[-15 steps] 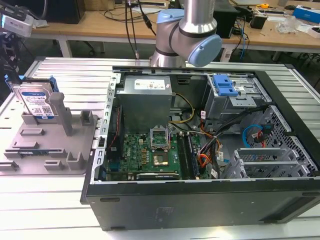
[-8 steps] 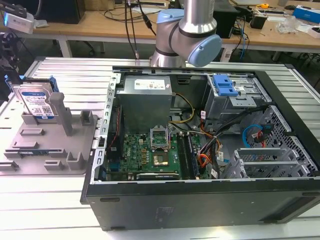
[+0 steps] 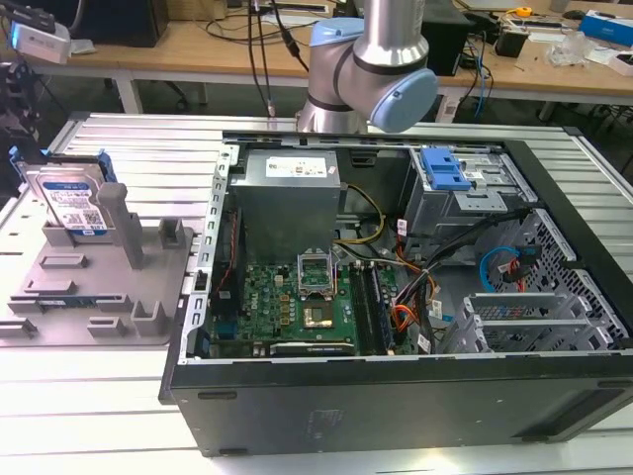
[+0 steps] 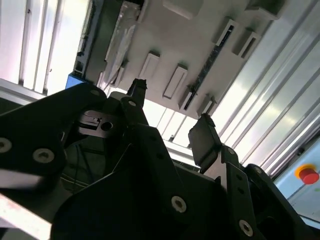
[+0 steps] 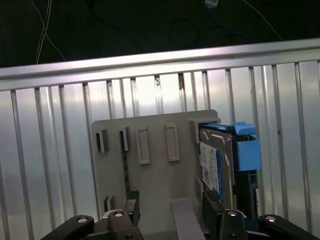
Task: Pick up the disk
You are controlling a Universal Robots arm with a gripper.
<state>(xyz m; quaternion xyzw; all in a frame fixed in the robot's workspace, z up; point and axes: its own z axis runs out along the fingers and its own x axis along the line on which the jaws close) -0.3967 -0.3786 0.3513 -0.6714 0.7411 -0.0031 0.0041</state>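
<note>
The disk (image 3: 69,198) is a silver-grey hard drive with a white-and-blue label and blue side rails. It stands on edge in a slot at the back of the grey tray (image 3: 99,297), on the exterior view's left. In the first wrist view the disk (image 5: 217,162) is seen from above at one side of the tray (image 5: 150,175). My gripper (image 5: 172,212) hovers well above the tray, open, with nothing held. Its fingertips (image 5: 212,205) are apart from the disk. In the second wrist view the gripper (image 4: 170,112) also stands open over the tray (image 4: 170,40).
An open computer case (image 3: 554,198) lies beside the tray, with a motherboard, a power supply and a blue bracket on a drive cage (image 3: 445,168). My arm (image 3: 371,59) rises behind it. Everything rests on a ribbed metal table (image 3: 99,416). A red button (image 4: 307,175) sits nearby.
</note>
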